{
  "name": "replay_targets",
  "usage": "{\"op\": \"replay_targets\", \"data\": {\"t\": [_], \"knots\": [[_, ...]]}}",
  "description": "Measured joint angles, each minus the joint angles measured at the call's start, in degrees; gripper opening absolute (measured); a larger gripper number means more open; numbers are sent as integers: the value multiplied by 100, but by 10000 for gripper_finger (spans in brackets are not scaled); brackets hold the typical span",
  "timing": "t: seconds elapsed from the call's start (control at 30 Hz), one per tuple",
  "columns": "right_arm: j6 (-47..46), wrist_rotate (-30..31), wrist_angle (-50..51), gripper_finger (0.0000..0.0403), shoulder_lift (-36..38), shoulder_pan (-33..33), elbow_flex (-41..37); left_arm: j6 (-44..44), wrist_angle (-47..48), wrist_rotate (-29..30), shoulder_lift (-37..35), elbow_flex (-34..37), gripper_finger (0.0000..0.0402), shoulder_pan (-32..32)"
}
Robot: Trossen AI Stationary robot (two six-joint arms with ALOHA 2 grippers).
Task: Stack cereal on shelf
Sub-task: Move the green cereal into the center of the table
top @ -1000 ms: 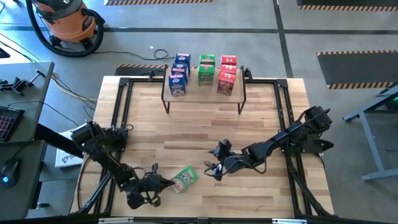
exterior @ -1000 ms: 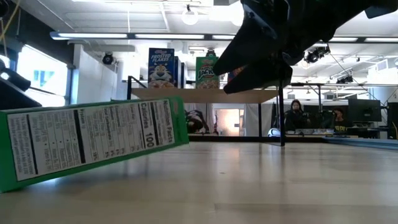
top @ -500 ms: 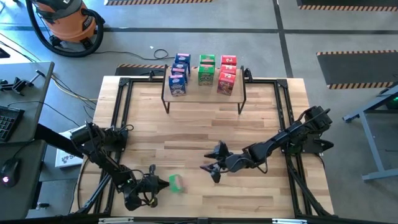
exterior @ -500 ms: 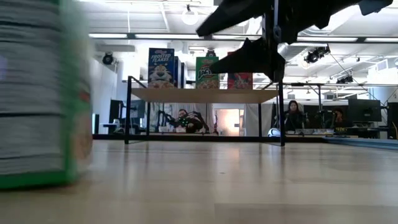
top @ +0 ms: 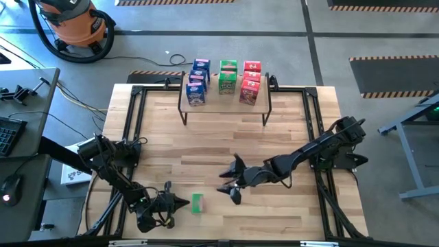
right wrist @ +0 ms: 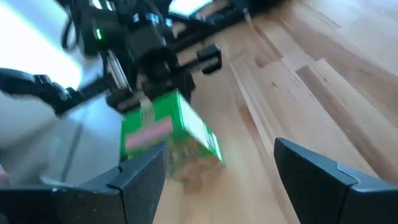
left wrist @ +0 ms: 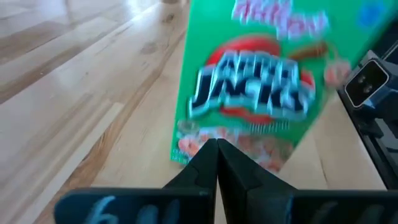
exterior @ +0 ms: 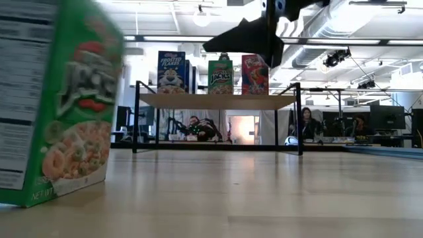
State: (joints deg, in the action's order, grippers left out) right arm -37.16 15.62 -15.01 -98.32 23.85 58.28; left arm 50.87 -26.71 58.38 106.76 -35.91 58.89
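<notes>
A green cereal box (top: pixel 197 202) stands upright on the table near its near edge. It fills the left of the low view (exterior: pixel 59 99). My left gripper (top: pixel 184 202) is shut and low over the table, its tip at the box's printed front (left wrist: pixel 255 87). My right gripper (top: pixel 228 185) hangs open above the table to the box's right, and the box (right wrist: pixel 171 134) shows beyond its fingers. The shelf (top: pixel 225 104) stands at the table's far edge. On it stand blue (top: pixel 197 81), green (top: pixel 228 75) and red (top: pixel 250 81) cereal boxes. My left gripper's shut fingertips (left wrist: pixel 216 149) point level at the lower part of the green box's printed front, coming from the table's left. I cannot tell whether they touch it. The box stands on its bottom end on the table.
Black frame rails (top: pixel 137 130) run along the table's left and right sides. An orange shop vacuum (top: pixel 72 20) stands on the floor beyond the far left corner. Bare wood (top: pixel 226 144) lies between the shelf and the grippers. People sit in the room behind (exterior: pixel 310 122).
The green box has tipped up from lying tilted on the table and now stands upright on its end, a little nearer my left gripper. My right gripper has risen and drifted toward the table's left, and it has turned while staying open.
</notes>
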Motion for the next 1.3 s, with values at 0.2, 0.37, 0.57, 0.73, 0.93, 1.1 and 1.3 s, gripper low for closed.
{"op": "replay_targets", "data": {"t": [0.2,0.37,0.57,0.73,0.93,1.1,1.3], "knots": [[918,-391,575,261,-620,314,724,-2,1,187,-8,-4,0,-37],[1549,-716,688,173,-1664,522,1548,-136,39,223,-11,-4,0,-227],[1768,-791,1131,56,-2243,561,2420,-193,26,-83,-11,-4,0,-409],[1800,-926,1427,11,-2284,665,2713,-159,-26,-1026,-13,-4,0,-136],[1848,-366,1459,3,-2299,792,2713,-72,-356,-1120,-19,-12,0,137],[2050,82,1601,3,-2275,938,2711,-243,-322,-570,-20,-12,0,-61],[1771,214,2103,3,-2264,1006,2708,-661,-686,-667,-20,-12,0,-271]]}}
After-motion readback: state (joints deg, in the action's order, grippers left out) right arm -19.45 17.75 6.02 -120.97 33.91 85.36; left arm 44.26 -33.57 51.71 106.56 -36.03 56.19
